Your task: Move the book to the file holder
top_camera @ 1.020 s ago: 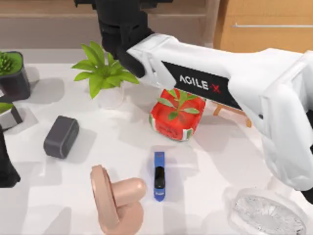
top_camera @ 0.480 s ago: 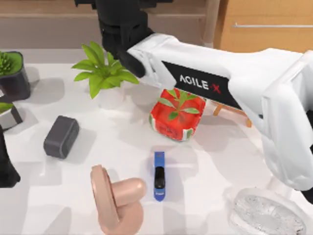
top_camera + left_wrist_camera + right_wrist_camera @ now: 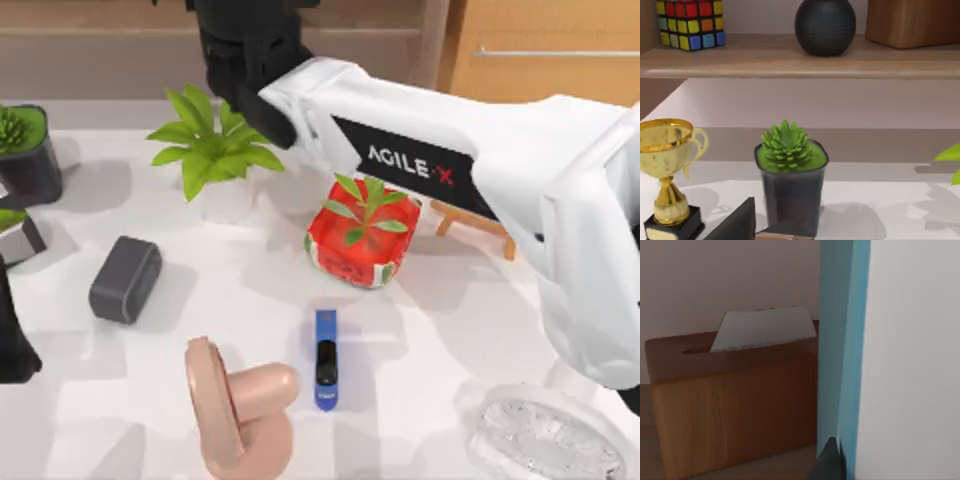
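1. Top view: right arm (image 3: 430,170) stretches from the right edge across to the upper left of centre, its dark wrist ending near the top edge above the leafy plant (image 3: 212,145). Its gripper is lost in that dark mass, so I cannot tell here how the fingers stand. On the table sit a red pot (image 3: 361,240), a blue stapler (image 3: 326,358), a grey block (image 3: 125,279) and a wooden easel (image 3: 470,222) half under the arm. The left arm is parked at the lower left edge.

2. Left wrist view: a succulent in a dark pot (image 3: 790,182) at lower centre, a gold trophy (image 3: 667,165) at lower left; nothing of the task.

3. Right wrist view: the book (image 3: 845,355) stands upright, filling the right half, blue cover edge at centre and white pages to its right. A dark fingertip at the bottom centre sits against it, so the gripper seems clamped on the book. The wooden tissue box (image 3: 735,400) stands beyond, at left, a white sheet (image 3: 762,327) in its slot.

4. Judgement: keep the book vertical, bring it over the file holder, clear the rim before lowering.
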